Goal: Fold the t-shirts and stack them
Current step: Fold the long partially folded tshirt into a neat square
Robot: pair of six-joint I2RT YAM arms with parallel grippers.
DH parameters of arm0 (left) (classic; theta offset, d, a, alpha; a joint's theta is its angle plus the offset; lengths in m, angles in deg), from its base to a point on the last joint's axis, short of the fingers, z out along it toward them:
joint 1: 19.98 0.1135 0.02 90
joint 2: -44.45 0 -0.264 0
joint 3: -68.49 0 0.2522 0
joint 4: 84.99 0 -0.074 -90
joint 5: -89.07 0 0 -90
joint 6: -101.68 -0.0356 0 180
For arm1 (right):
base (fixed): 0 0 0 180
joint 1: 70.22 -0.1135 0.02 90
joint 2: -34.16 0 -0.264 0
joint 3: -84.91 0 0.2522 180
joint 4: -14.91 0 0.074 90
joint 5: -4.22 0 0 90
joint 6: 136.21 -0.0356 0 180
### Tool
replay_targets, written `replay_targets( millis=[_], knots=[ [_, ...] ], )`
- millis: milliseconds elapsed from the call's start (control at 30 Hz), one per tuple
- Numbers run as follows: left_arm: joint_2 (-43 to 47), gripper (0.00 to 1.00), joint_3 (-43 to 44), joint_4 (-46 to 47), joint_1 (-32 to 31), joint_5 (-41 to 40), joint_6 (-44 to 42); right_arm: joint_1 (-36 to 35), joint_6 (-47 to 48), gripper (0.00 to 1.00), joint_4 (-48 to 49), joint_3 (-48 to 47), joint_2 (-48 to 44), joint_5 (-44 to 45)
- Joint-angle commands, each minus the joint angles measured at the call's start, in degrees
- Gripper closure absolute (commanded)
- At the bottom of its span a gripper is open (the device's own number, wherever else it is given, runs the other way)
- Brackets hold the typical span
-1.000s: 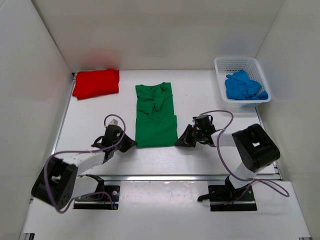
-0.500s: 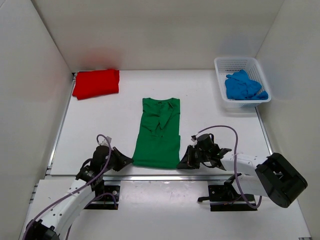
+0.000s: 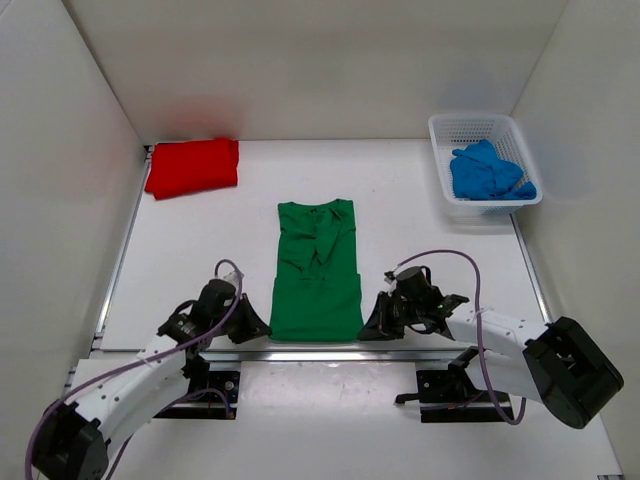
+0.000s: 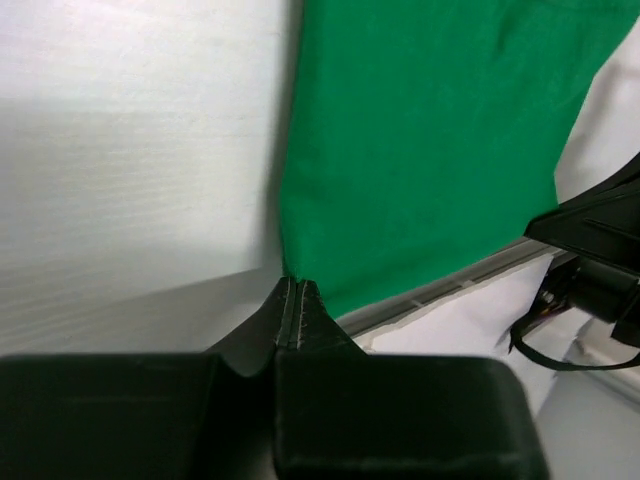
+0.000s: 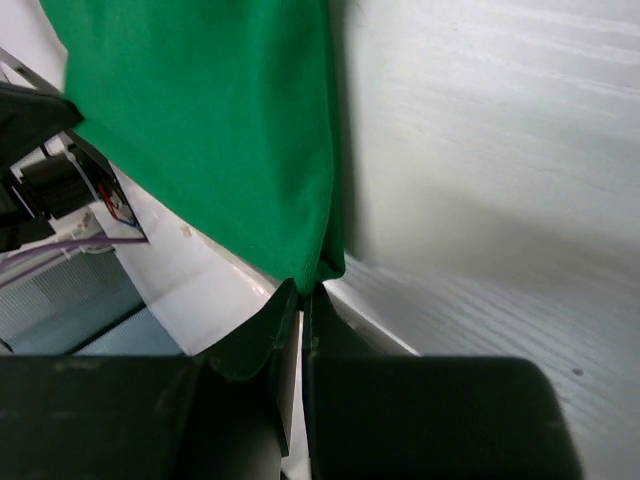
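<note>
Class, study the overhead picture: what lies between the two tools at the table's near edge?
The green shirt: its near hem spans from the left tool to the right tool, each pinching a corner. The overhead view shows it.

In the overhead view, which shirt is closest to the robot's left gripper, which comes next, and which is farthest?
1. Green t-shirt, its near corner pinched in the left gripper.
2. Red t-shirt, far left corner.
3. Blue t-shirt, in the basket, far right.
</note>
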Motion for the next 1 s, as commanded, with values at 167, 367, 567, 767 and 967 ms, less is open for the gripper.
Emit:
replay_targets(
  millis=[167, 367, 567, 767, 967],
  knots=[
    [-19.1, 1.0, 21.0, 1.1, 7.7, 4.4, -13.1, 8.3, 9.7, 1.0, -9.5, -17.3, 6.8, -8.2],
    [-42.8, 1.0, 41.3, 6.5, 17.4, 5.2, -19.6, 20.6, 18.4, 1.0, -13.9, -42.7, 25.6, -13.8],
    [-78.3, 0.79, 80.6, 5.1, 20.8, 7.7, -19.8, 27.0, 26.4, 0.9, -23.7, -79.5, 54.2, -13.1],
    [-94.8, 0.44, 101.5, 2.0, 23.4, 13.2, -16.1, 27.1, 32.8, 0.42, -41.6, -112.4, 73.8, -4.5],
    [-84.8, 0.43, 84.3, 6.9, 23.4, 8.9, -18.0, 25.6, 36.1, 0.41, -41.8, -107.1, 70.0, 3.2]
  ],
)
